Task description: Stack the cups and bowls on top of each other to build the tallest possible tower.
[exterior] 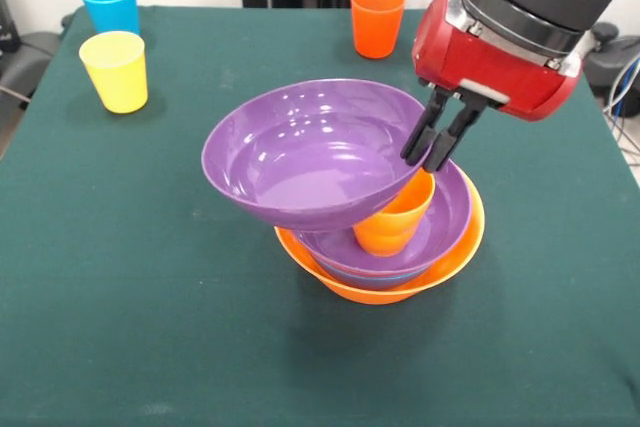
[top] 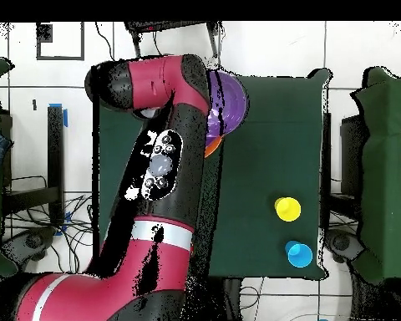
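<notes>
My gripper (exterior: 425, 157) is shut on the right rim of a wide purple bowl (exterior: 300, 152) and holds it tilted over the tower. The tower is a large orange bowl (exterior: 445, 269) as base, a blue bowl rim (exterior: 385, 278), a second purple bowl (exterior: 452, 209) and an orange cup (exterior: 395, 222) standing inside it. The held bowl's underside rests on or just above that cup. In the overhead view my arm (top: 158, 167) covers the gripper; the purple bowl (top: 229, 104) and a sliver of the orange bowl (top: 210, 150) show. The green and translucent light blue bowls are out of view.
A light blue cup (exterior: 110, 4) and a yellow cup (exterior: 116, 70) stand at the far left of the green table (exterior: 120, 277), and a red-orange cup (exterior: 377, 19) stands far centre. The yellow cup (top: 287, 208) and the blue cup (top: 298, 253) also show overhead.
</notes>
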Controlling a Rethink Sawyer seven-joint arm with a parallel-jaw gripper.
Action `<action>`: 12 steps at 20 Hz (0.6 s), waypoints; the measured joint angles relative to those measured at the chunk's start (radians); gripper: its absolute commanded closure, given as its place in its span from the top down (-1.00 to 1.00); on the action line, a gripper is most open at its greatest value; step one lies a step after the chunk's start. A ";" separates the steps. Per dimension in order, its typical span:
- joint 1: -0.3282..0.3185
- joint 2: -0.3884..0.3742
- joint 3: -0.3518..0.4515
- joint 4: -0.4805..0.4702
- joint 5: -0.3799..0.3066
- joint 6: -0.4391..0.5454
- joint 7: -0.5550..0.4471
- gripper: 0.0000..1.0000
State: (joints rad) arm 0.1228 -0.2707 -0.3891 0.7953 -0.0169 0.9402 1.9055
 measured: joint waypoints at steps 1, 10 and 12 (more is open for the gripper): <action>0.002 0.000 -0.004 0.000 0.000 0.000 0.000 -1.00; 0.033 0.020 -0.062 0.000 0.000 0.000 0.018 -1.00; 0.042 0.032 -0.081 0.000 0.001 0.000 0.028 -1.00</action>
State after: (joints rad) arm 0.1647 -0.2386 -0.4699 0.7949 -0.0163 0.9402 1.9339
